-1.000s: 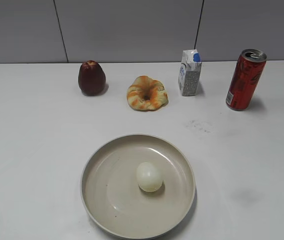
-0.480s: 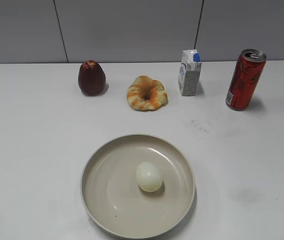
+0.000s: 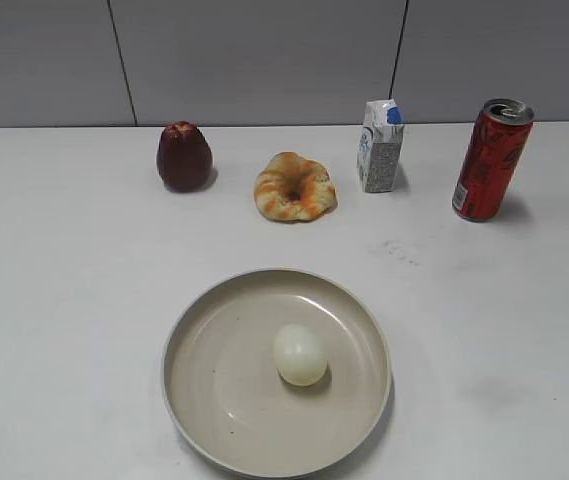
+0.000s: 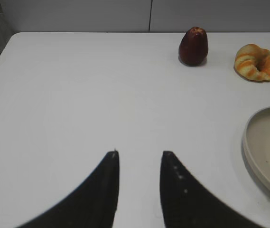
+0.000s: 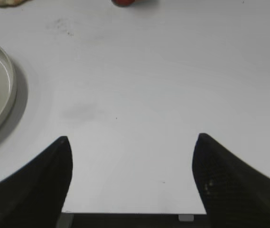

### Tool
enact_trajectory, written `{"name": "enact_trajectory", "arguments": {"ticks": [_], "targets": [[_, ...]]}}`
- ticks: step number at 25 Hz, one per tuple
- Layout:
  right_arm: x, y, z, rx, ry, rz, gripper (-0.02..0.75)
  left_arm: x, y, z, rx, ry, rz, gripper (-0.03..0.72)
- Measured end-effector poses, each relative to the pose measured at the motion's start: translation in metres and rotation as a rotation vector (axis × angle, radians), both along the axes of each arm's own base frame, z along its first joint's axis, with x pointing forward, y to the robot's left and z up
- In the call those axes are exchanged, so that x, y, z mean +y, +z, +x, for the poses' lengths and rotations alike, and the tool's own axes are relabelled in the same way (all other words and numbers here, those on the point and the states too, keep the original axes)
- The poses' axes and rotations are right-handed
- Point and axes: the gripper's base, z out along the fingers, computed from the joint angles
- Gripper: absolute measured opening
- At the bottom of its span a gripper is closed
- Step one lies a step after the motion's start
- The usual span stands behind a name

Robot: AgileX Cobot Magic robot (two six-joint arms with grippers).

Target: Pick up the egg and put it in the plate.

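The cream-white egg (image 3: 300,355) lies inside the beige plate (image 3: 194,345) at the front middle of the table. The plate's rim also shows in the left wrist view (image 4: 253,147) and in the right wrist view (image 5: 6,90). Neither gripper shows in the exterior view. My left gripper (image 4: 139,154) is open and empty over bare table left of the plate. My right gripper (image 5: 132,140) is wide open and empty over the table's front edge, right of the plate.
At the back stand a dark red apple (image 3: 184,156), a bread ring (image 3: 294,187), a small milk carton (image 3: 380,146) and a red can (image 3: 491,159). The apple (image 4: 193,46) and bread (image 4: 257,62) also show in the left wrist view.
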Motion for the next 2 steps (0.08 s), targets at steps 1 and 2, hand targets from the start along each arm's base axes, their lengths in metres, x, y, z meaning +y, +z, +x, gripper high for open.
{"name": "enact_trajectory", "arguments": {"ticks": [1, 2], "targets": [[-0.0001, 0.0003, -0.0026, -0.017, 0.000, 0.001, 0.592, 0.0000, 0.0000, 0.0000, 0.000, 0.000, 0.000, 0.236], [-0.0004, 0.0006, -0.0069, -0.045, 0.000, 0.002, 0.592, 0.0000, 0.0000, 0.0000, 0.000, 0.000, 0.001, 0.236]]}}
